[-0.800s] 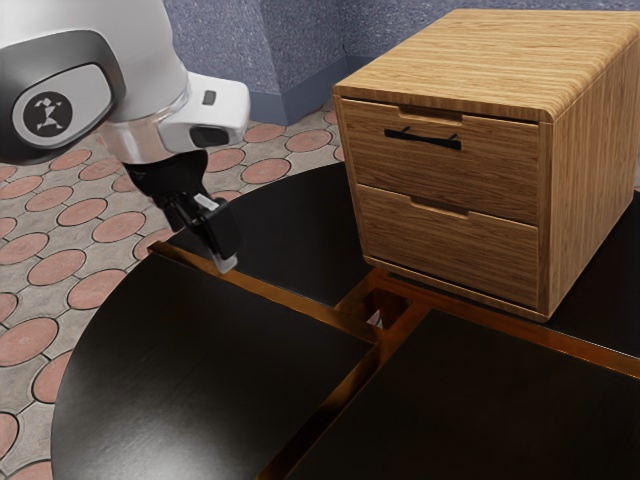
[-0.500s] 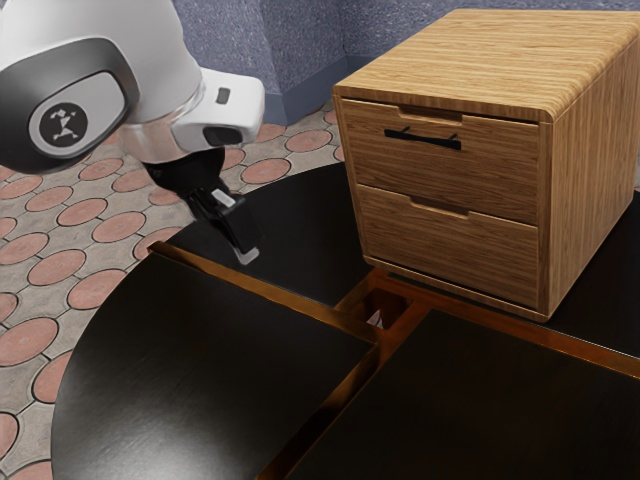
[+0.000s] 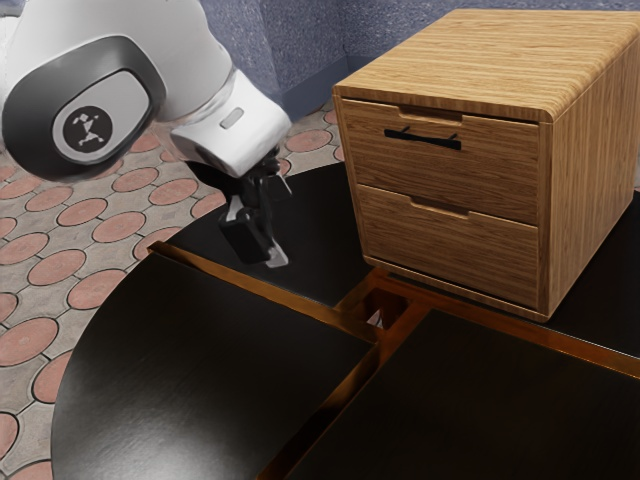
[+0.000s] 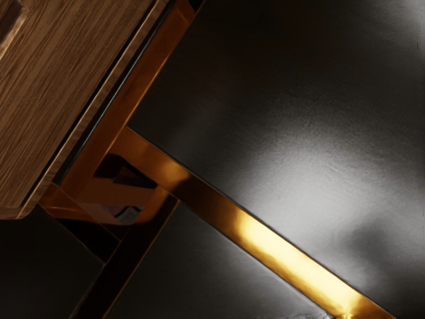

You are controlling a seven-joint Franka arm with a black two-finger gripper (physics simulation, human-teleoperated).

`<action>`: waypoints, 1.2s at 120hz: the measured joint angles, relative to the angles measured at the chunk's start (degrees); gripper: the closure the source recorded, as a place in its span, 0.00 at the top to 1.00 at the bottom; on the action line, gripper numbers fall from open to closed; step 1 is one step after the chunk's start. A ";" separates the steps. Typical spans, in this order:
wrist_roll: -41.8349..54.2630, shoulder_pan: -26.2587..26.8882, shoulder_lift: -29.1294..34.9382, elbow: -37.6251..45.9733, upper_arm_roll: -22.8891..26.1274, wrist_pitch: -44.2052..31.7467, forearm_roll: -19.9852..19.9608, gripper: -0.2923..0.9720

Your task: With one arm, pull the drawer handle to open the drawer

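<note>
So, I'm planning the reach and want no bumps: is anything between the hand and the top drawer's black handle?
Nothing visible does. The hand hangs above the black tabletop, to the exterior view's left of the cabinet, and the handle faces open space on that side.

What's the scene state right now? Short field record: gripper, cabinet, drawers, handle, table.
gripper: low over the table, to the exterior view's left of the cabinet, touching nothing
cabinet: wooden cabinet, two drawers, standing on the table
top drawer: shut, flush with the front
handle: black bar handle on the top drawer, untouched
lower drawer: shut, no bar handle visible
table: black table with copper-coloured inlay strips
</note>
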State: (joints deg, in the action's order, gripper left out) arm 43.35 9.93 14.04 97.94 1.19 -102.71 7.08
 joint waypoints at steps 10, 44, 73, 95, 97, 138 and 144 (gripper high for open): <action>6.30 -0.12 -0.68 -0.04 -0.92 0.12 -1.72 0.77; 22.89 -0.53 -3.16 -0.38 -3.89 -0.58 -4.09 0.77; 30.70 -0.20 -13.53 -10.90 -3.99 -8.80 -7.94 0.77; 34.63 -0.46 -18.70 -15.89 -3.65 -11.79 -9.06 0.77; 34.93 -0.38 -19.06 -16.08 -3.62 -12.00 -9.15 0.77; 38.97 -0.04 -26.02 -22.45 -3.90 -15.14 -9.89 0.77; 39.24 -0.27 -26.29 -22.59 -4.02 -15.39 -9.89 0.77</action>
State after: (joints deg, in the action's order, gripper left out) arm 82.59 9.66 -12.25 75.35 -2.82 -118.10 -2.81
